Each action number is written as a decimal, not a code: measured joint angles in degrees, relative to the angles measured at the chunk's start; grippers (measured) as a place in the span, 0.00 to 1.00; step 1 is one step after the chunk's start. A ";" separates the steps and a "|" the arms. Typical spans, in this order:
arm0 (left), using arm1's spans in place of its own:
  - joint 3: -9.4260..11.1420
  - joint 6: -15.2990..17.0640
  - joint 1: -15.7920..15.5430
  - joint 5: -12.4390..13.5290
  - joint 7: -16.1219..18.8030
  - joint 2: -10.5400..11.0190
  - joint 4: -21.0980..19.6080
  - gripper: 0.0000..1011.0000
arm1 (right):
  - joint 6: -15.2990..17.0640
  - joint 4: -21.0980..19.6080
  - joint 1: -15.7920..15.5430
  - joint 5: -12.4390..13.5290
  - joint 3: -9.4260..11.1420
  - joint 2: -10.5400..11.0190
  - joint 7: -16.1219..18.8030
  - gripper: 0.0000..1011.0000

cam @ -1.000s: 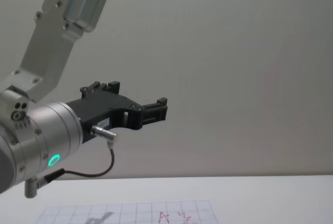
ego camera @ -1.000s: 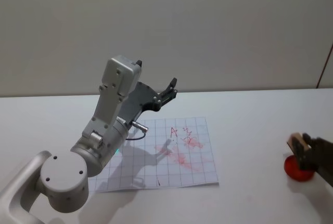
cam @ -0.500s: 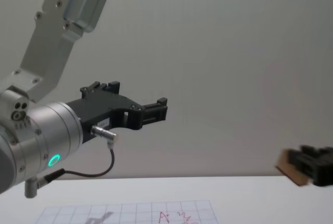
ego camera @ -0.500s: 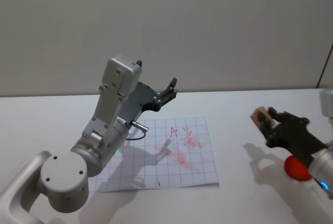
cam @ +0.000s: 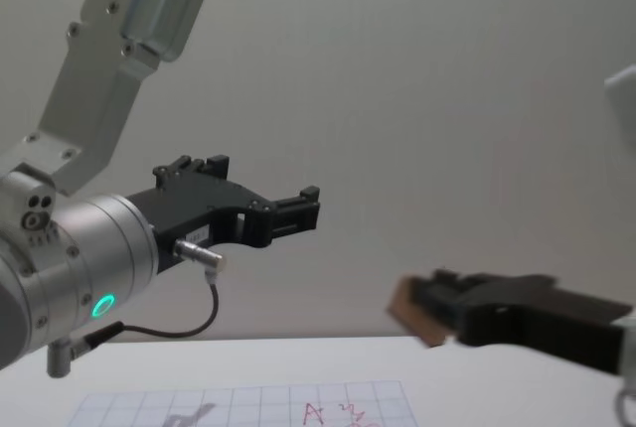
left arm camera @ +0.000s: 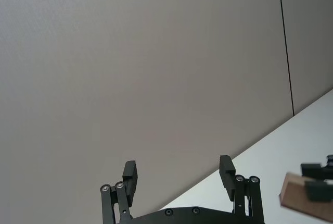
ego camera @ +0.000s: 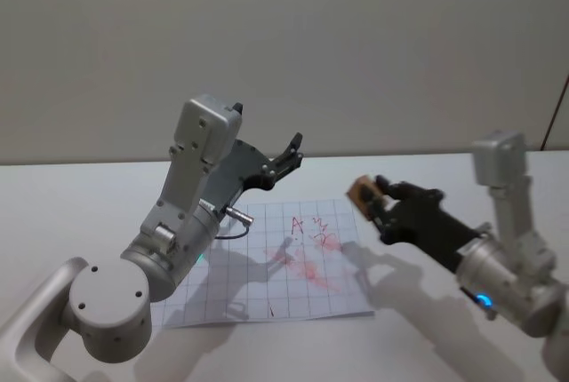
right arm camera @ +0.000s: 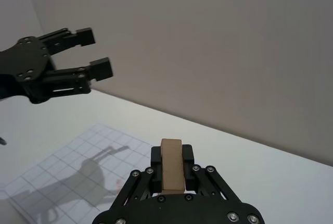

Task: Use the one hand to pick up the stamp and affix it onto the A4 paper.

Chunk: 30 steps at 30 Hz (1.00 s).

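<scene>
The left hand (ego camera: 292, 149) hangs raised over the far edge of the A4 paper (ego camera: 329, 298), fingers spread. The right hand (ego camera: 378, 202) pinches the wooden stamp (ego camera: 361, 193) in the air above the paper's far right corner.

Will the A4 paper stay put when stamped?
Likely light and floppy: the A4 paper is one thin sheet lying flat, unrestrained. On the smooth table it may slide. It could lift with the stamp in the right gripper.
</scene>
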 joint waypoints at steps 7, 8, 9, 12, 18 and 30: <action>0.00 0.00 0.00 0.00 0.00 0.00 0.00 0.99 | 0.44 4.84 2.97 -2.29 -1.83 -2.43 3.54 0.22; 0.00 0.00 0.00 0.00 0.00 0.00 0.00 0.99 | 0.64 6.04 3.66 -3.01 -2.22 -2.96 4.17 0.22; 0.00 0.00 0.00 0.00 0.00 0.00 0.00 0.99 | 0.74 6.53 3.94 -3.35 -2.39 -3.15 4.41 0.22; 0.00 0.00 0.00 0.00 0.00 0.00 0.00 0.99 | 1.25 8.52 5.01 -5.17 -3.02 -3.86 5.46 0.22; 0.00 0.00 0.00 0.00 0.00 0.00 0.00 0.99 | 2.20 11.58 6.53 -8.57 -3.96 -4.69 6.71 0.22; 0.00 0.00 0.00 0.00 0.00 0.00 0.00 0.99 | 3.38 15.11 7.75 -11.32 -4.89 -5.36 7.20 0.22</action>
